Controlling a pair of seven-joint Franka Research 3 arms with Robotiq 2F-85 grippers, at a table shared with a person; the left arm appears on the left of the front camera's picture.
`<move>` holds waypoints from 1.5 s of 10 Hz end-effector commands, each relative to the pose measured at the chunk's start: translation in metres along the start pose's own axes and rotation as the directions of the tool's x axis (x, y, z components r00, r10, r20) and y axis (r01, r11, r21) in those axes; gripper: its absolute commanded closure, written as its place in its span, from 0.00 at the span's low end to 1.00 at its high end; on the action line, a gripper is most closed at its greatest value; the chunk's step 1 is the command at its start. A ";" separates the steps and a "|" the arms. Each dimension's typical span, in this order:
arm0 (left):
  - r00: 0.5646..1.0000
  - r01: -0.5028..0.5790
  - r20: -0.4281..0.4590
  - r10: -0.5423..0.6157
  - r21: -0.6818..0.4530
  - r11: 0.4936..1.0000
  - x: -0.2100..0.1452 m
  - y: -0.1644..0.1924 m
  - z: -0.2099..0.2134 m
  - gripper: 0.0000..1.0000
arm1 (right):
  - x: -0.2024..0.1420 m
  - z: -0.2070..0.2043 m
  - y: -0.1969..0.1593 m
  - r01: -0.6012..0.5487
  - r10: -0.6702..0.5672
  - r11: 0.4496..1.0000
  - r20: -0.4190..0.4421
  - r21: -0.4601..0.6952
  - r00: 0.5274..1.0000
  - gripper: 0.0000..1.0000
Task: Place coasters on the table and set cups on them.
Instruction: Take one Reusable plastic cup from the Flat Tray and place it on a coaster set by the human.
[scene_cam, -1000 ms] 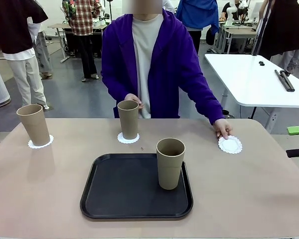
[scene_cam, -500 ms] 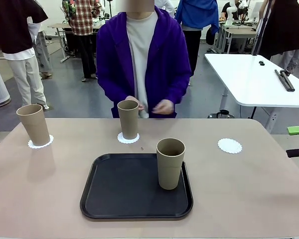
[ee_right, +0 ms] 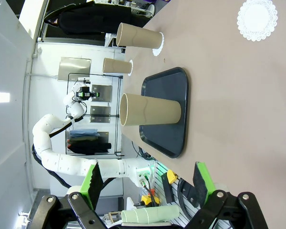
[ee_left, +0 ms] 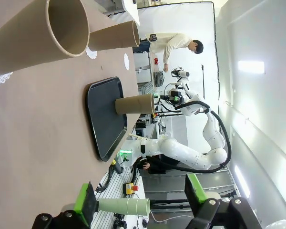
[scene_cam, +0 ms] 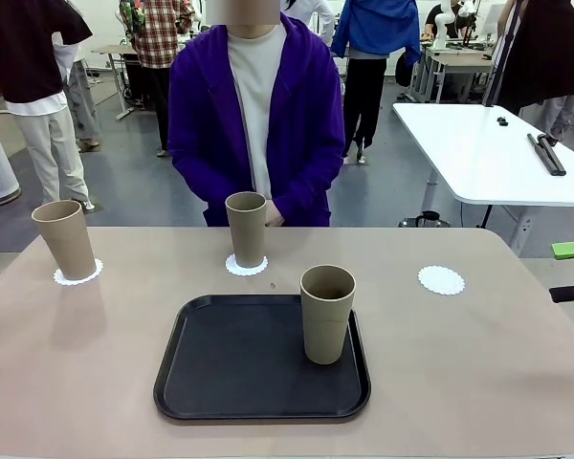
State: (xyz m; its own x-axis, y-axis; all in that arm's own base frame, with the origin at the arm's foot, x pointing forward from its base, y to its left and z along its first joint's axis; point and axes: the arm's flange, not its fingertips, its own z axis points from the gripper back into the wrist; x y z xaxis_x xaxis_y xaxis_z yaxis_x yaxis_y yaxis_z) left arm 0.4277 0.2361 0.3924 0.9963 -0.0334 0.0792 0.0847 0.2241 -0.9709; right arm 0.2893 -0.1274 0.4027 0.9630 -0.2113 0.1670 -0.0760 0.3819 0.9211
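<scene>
- The left hand [ee_left: 139, 195] and the right hand [ee_right: 148, 182] both stand spread wide with nothing between their green pads, each looking low across the bench [scene_cam: 478, 382].
- Nearest them, the third cup [scene_cam: 326, 314] stands upright on the black tray [scene_cam: 230, 373], with no coaster under it.
- Far right lies the bare coaster [scene_cam: 441, 279]. A second ago the person [scene_cam: 253, 124] was pressing it down, and has since drawn back behind the middle.
- The left cup [scene_cam: 64, 238] and the middle cup [scene_cam: 246, 228] sit on their own coasters.
- All coasters seem laid, so what probably remains is moving the tray's cup onto the bare one.
</scene>
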 end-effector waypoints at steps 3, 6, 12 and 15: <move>1.000 0.003 0.008 -0.003 0.000 1.000 0.001 -0.001 0.002 0.00 | 0.001 -0.001 0.001 -0.009 0.009 1.000 0.002 0.011 1.000 0.00; 1.000 0.003 0.008 -0.003 0.000 1.000 0.001 -0.001 0.002 0.00 | 0.009 -0.006 0.015 -0.089 0.086 0.993 -0.039 -0.078 0.995 0.00; 1.000 0.003 0.008 -0.003 0.000 1.000 0.001 -0.001 0.002 0.00 | 0.050 -0.112 0.130 -0.677 0.482 0.665 -0.511 -0.316 0.712 0.00; 1.000 0.003 0.008 -0.003 0.000 1.000 0.001 -0.001 0.002 0.00 | 0.029 -0.174 0.160 -0.854 0.477 0.481 -0.759 -0.197 0.443 0.00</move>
State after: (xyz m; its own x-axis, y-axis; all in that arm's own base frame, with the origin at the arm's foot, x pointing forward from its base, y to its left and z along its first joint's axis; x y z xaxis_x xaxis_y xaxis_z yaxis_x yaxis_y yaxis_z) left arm 0.4282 0.2359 0.3926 0.9962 -0.0344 0.0800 0.0857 0.2240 -0.9708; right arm 0.3445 0.0809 0.4971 0.6449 0.7181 0.2618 -0.7623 0.5794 0.2886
